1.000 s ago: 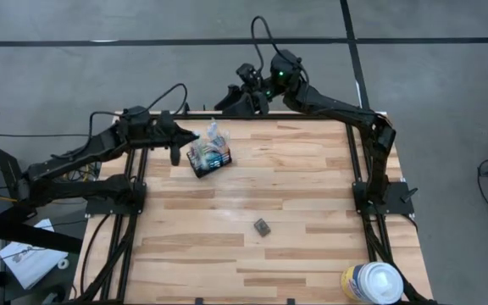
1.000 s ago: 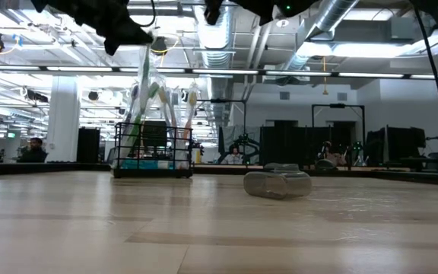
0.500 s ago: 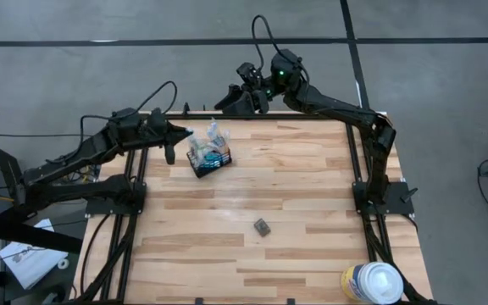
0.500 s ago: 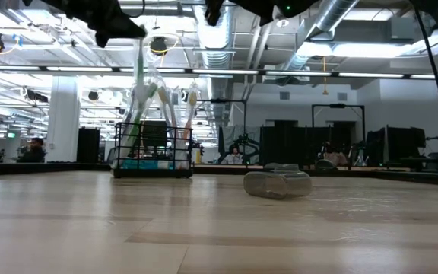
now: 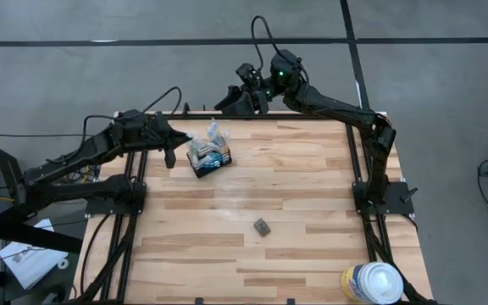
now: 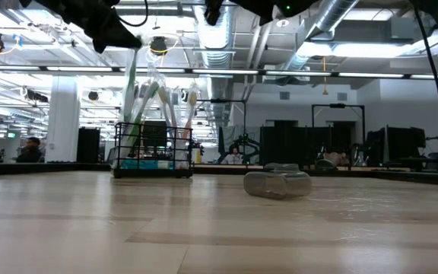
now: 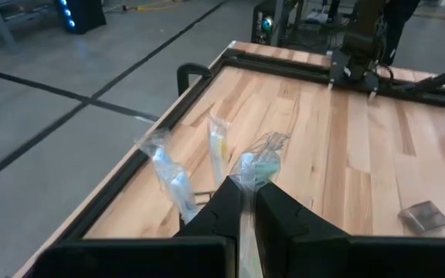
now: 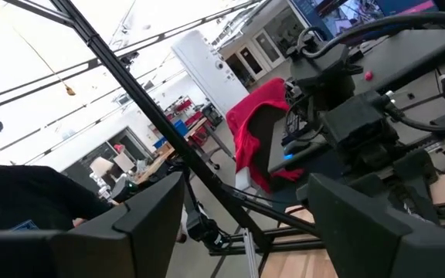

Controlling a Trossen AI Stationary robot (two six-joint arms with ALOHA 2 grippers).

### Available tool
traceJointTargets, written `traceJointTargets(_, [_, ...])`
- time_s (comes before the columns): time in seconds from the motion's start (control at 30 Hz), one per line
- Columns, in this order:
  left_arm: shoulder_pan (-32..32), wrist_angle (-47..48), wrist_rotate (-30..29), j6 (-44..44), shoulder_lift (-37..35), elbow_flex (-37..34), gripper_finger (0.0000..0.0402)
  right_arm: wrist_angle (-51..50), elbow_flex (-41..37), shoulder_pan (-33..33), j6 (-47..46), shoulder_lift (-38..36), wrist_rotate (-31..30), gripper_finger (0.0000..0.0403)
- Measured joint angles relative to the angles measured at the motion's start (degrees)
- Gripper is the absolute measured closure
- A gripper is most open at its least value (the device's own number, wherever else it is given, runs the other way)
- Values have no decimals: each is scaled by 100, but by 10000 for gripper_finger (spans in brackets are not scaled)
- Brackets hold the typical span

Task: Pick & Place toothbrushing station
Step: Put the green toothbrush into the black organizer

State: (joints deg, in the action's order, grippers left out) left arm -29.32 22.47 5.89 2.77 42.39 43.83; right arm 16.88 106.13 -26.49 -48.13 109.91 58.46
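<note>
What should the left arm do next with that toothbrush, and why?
Probably settle it in the caddy and let go of it. The left gripper has its jaws shut on a wrapped toothbrush that hangs tilted, with its lower end apparently inside the caddy. Pulling sideways now might drag or tip the caddy.

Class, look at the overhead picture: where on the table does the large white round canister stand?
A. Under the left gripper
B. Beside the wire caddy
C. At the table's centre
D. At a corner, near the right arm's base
D: the white canister stands at a table corner on the right arm's side, far from the caddy.
</note>
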Motion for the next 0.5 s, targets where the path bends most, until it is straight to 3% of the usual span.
traceJointTargets(0.23, [0, -78, -38, 89, -11, -421, 395, 0, 0, 66, 1, 2, 0, 138])
traceJointTargets(0.5, [0, -1109, -52, 50, -79, -1022, 395, -7, 0, 113, -98, 2, -6, 138])
